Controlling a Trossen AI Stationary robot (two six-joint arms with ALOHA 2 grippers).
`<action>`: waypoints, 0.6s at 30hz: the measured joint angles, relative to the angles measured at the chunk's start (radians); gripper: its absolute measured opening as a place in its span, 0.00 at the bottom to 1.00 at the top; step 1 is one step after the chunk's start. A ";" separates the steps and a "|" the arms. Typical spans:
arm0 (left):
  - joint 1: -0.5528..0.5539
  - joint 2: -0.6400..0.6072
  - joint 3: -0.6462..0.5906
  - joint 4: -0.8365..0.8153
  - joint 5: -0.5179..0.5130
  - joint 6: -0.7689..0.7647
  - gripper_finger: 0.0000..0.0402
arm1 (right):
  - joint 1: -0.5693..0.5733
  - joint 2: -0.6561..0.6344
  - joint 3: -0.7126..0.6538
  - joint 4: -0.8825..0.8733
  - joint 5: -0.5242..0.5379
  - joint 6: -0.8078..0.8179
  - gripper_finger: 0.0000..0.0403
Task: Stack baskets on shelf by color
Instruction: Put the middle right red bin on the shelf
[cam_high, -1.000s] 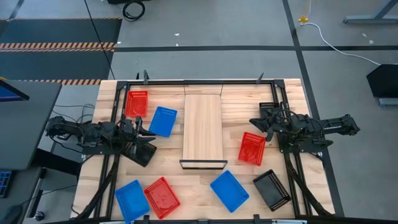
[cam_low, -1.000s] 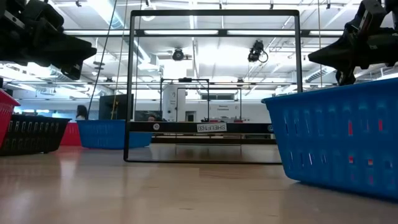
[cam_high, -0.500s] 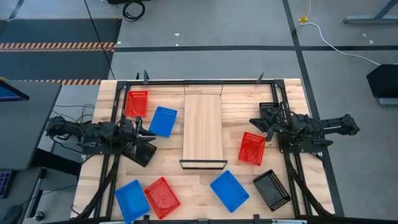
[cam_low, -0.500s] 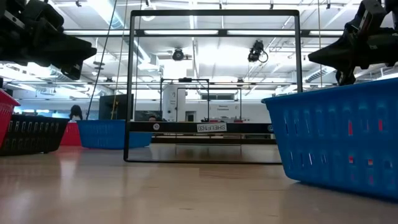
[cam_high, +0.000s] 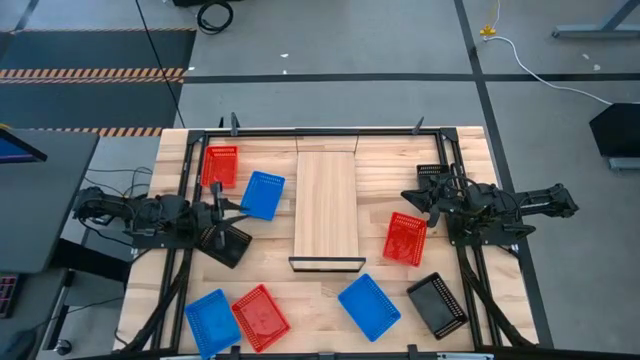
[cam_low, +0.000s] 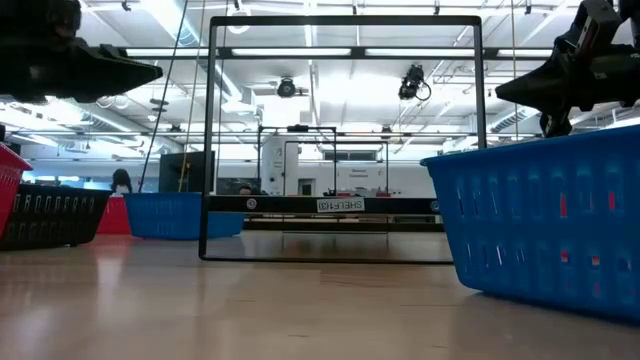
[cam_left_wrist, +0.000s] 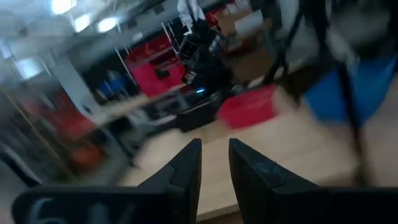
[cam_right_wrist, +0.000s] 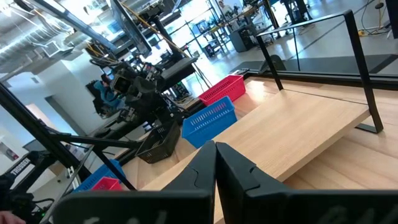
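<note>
Baskets of red, blue and black plastic mesh lie scattered around the bare light-wood shelf (cam_high: 327, 208) at the table's (cam_high: 320, 300) middle, none stacked yet, so the left claw (cam_high: 222, 228), slightly parted, hovers over a black basket (cam_high: 228, 246) near the left edge, while the right claw (cam_high: 412, 198) waits shut by the right edge.

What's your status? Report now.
Left gripper slightly open, empty, beside black mesh plastic basket. Right gripper shut, empty, above red mesh plastic basket. Long light-wood shelf bare, nothing stacked.
</note>
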 joint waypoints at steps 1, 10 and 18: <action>-0.003 0.000 0.000 0.018 0.008 -0.140 0.23 | 0.000 0.000 0.000 0.000 0.000 0.000 0.03; -0.001 0.002 0.007 0.306 -0.095 -0.696 0.20 | 0.000 0.000 0.000 0.000 0.000 0.000 0.03; -0.001 0.173 0.405 0.038 -0.145 -0.672 0.21 | -0.002 0.000 0.000 0.005 0.006 0.000 0.03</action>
